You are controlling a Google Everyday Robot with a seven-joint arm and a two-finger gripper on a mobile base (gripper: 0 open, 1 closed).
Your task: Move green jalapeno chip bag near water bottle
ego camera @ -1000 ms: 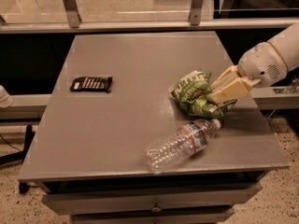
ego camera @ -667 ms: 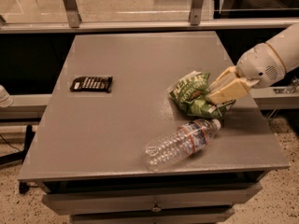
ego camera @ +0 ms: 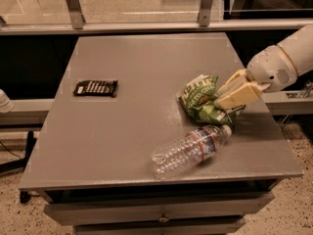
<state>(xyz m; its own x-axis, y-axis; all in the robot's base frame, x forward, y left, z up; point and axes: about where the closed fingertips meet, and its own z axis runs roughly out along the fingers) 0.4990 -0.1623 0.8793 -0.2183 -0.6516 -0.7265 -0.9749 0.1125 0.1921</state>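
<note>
The green jalapeno chip bag [ego camera: 200, 102] is crumpled and rests on the grey table [ego camera: 127, 146] at its right side. The water bottle [ego camera: 190, 151] lies on its side just in front of the bag, with its white cap towards the bag and almost touching it. My gripper [ego camera: 221, 98] reaches in from the right edge. Its cream fingers [ego camera: 239, 96] are opening at the bag's right edge, letting go of it. Part of the bag's right side is hidden behind the fingers.
A flat dark rectangular snack packet [ego camera: 96, 87] lies at the table's left. A metal rail with posts [ego camera: 73, 4] runs behind the table. The table's front edge is close below the bottle, with a drawer front [ego camera: 161, 213] under it.
</note>
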